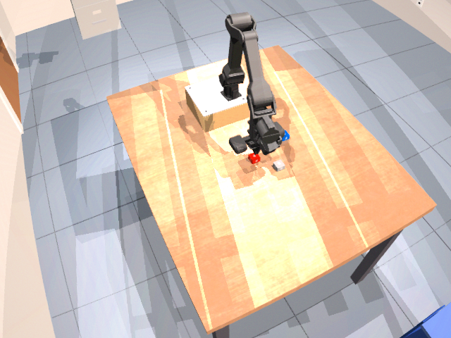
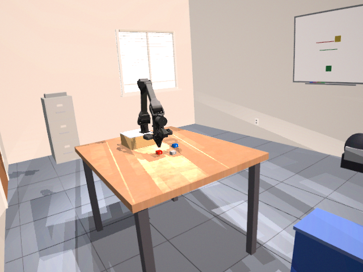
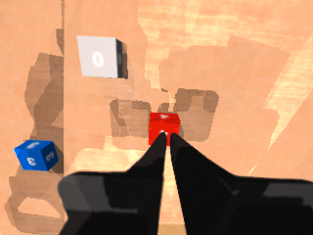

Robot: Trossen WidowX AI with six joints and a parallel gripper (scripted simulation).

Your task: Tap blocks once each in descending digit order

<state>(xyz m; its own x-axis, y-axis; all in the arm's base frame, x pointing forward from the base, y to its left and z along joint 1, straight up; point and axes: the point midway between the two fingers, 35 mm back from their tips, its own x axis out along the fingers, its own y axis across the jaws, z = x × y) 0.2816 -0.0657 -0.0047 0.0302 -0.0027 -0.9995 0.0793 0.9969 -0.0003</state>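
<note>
My gripper [image 1: 256,152] [image 2: 159,146] [image 3: 167,137] is shut, its tips close together with nothing seen between them. It points down just above the red block [image 1: 254,158] [image 2: 159,152] [image 3: 157,124]. In the wrist view the tips overlap that block's near edge; contact cannot be told. Its white marks are too unclear to read, partly behind the tips. A white-grey block [image 1: 278,166] [image 2: 173,152] [image 3: 94,56] shows a 0. A blue block [image 1: 286,136] [image 2: 174,145] [image 3: 36,157] seems to show a 3; the arm partly covers it in the top view.
All three blocks rest apart on the wooden table [image 1: 363,163] [image 2: 222,146]. The white-topped box [image 1: 227,117] [image 2: 127,140] under the arm's base stands behind them. In the wrist view, the white block is at upper left and the blue block at lower left.
</note>
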